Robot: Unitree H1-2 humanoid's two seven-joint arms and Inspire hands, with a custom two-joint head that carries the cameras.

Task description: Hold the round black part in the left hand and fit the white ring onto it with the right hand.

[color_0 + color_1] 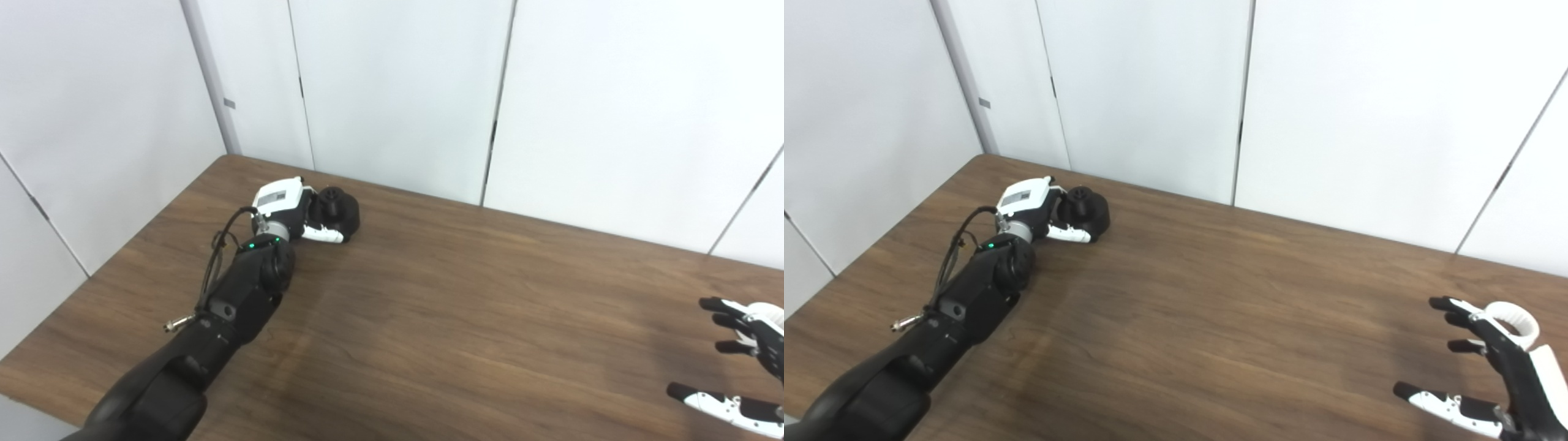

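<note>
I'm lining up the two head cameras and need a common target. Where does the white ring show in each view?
Left eye view: the white ring is cut by the right edge, only partly visible behind the right robot hand.
Right eye view: it shows more fully at lower right, on the table just behind the same hand.
Shared landmark: the round black part at the left robot hand, far left.

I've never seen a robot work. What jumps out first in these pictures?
A long black arm reaches to the far left corner of the wooden table, where the left hand is open at the round black part. At the near right, the right hand hangs open with fingers spread beside the white ring.
</note>
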